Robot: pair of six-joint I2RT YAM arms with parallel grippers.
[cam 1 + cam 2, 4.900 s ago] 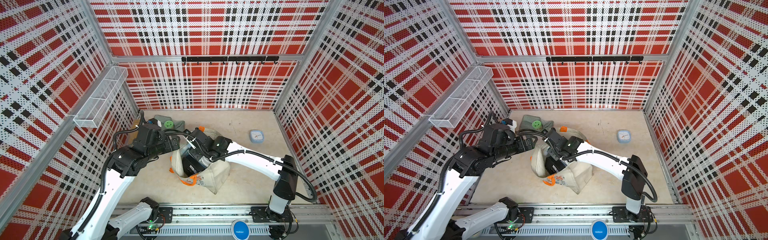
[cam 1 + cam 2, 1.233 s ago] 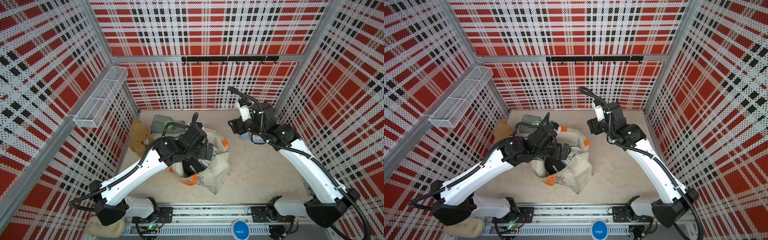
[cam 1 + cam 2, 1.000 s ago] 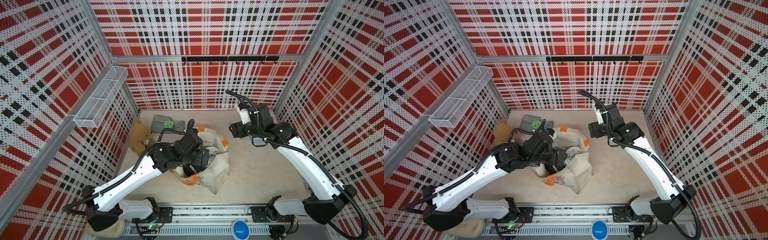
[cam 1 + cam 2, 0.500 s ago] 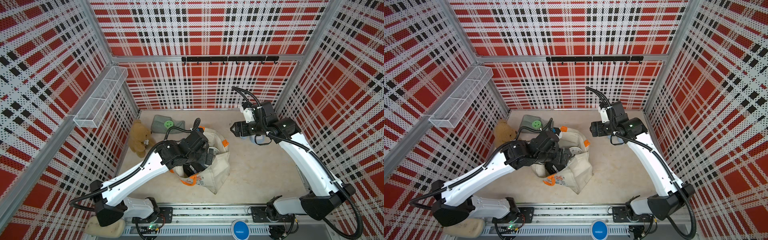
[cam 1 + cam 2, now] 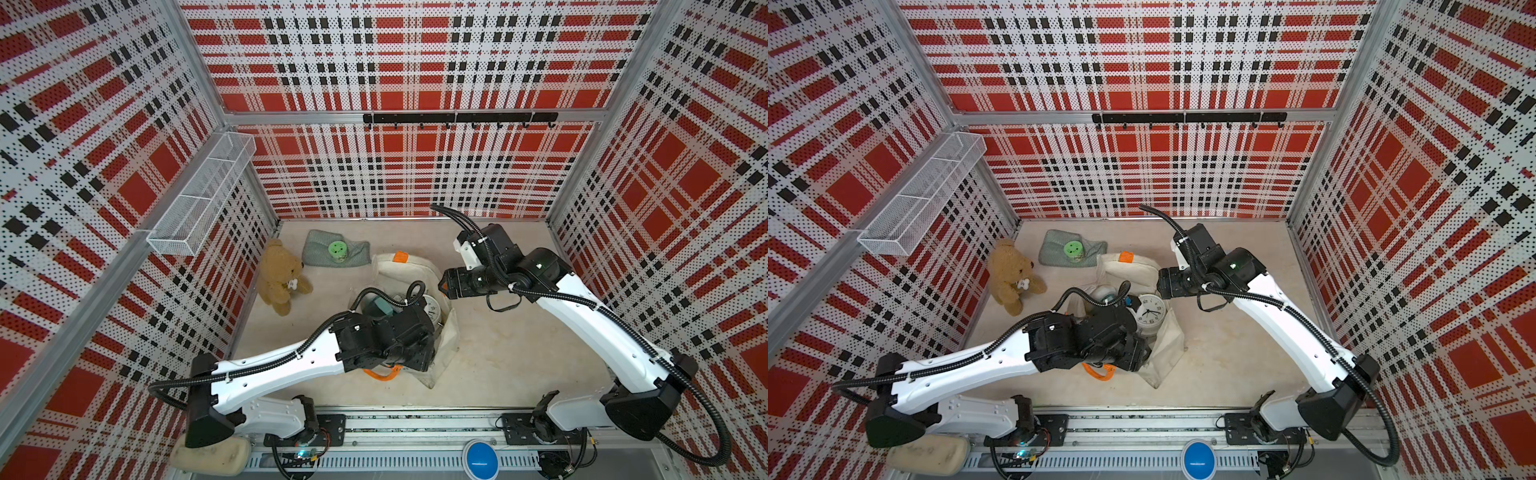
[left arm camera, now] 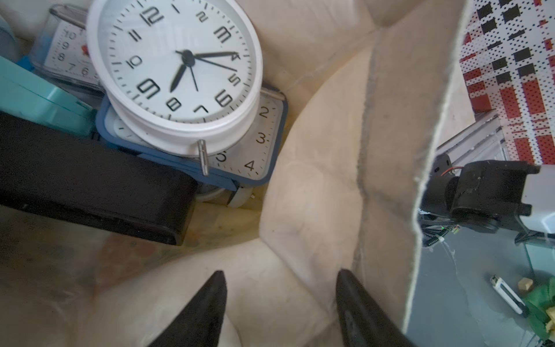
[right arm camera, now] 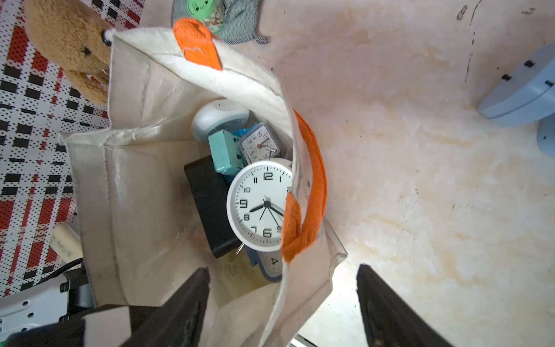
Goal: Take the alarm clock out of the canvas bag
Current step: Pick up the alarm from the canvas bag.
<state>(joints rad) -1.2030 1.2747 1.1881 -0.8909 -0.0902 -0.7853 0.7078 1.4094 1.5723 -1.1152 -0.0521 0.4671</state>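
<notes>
The cream canvas bag (image 5: 409,270) (image 5: 1144,272) with orange handles (image 7: 313,180) lies open mid-table. Inside it, a round white alarm clock (image 6: 180,69) (image 7: 258,204) (image 5: 1150,313) rests on a blue square clock (image 6: 258,144), beside a small clear clock (image 7: 259,144), a teal box (image 7: 223,150) and a black box (image 6: 90,186). My left gripper (image 6: 280,279) is inside the bag, short of the clocks, jaws apart over a canvas fold; the top views hide its fingers. My right gripper (image 7: 282,279) (image 5: 446,286) stands open, above the bag's rim.
A brown teddy bear (image 5: 282,276) sits by the left wall. Behind the bag, a green-lidded jar (image 5: 336,249) rests on a grey-green cloth (image 5: 357,257). A blue-grey clock (image 7: 519,99) stands on the table beyond the bag. A wire basket (image 5: 199,208) hangs on the left wall.
My left gripper's jaws have narrowed and its wrist has shifted toward the front inside the bag. The right gripper has come up and right, above the bag's rim.
</notes>
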